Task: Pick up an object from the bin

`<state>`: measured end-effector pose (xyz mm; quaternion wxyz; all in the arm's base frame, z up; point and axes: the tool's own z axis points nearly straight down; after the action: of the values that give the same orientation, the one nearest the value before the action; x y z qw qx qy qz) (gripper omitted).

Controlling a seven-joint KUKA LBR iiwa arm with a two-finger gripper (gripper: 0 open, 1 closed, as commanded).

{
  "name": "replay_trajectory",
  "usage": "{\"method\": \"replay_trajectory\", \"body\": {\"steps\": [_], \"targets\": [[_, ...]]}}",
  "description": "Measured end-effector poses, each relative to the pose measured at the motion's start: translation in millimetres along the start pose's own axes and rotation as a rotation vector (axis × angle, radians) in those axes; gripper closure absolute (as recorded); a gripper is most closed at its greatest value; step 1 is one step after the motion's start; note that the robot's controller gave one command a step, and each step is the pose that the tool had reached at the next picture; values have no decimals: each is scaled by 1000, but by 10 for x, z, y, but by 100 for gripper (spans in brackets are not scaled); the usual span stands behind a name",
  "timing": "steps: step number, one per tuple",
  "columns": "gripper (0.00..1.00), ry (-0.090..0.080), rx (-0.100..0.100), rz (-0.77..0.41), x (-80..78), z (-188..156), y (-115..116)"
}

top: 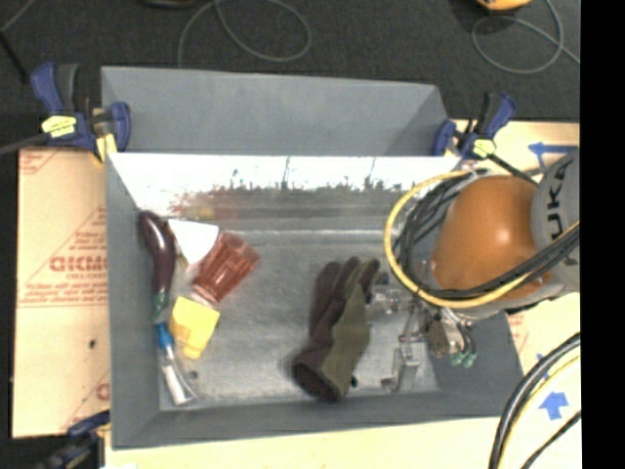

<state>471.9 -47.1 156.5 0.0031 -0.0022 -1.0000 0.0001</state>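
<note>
grey metal bin (293, 169), arm in from the right, fingers (397, 340) low beside a glove.
the fingers sit below the orange wrist cover (483, 233), just right of the dark olive-and-black fabric glove (337, 330) lying mid-bin. they look spread apart, one tip toward the back wall and one toward the front, nothing between them. the glove's long axis runs front to back, slightly tilted, cuff toward the front wall, so roughly along the line between the tips. judgement: a grasp needs a short shift to view-left, perhaps a wrist turn to close across the glove. well apart by the left wall: dark purple eggplant-shaped toy (156, 247), red translucent ribbed cup (225, 267), yellow plastic block (193, 325).
</note>
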Motion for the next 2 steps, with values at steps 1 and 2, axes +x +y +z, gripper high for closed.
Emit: {"method": "replay_trajectory", "body": {"steps": [1,2], "targets": [[0,-9,1,-2,-17,-43,1],[100,-4,0,-96,-24,862,168]]}}
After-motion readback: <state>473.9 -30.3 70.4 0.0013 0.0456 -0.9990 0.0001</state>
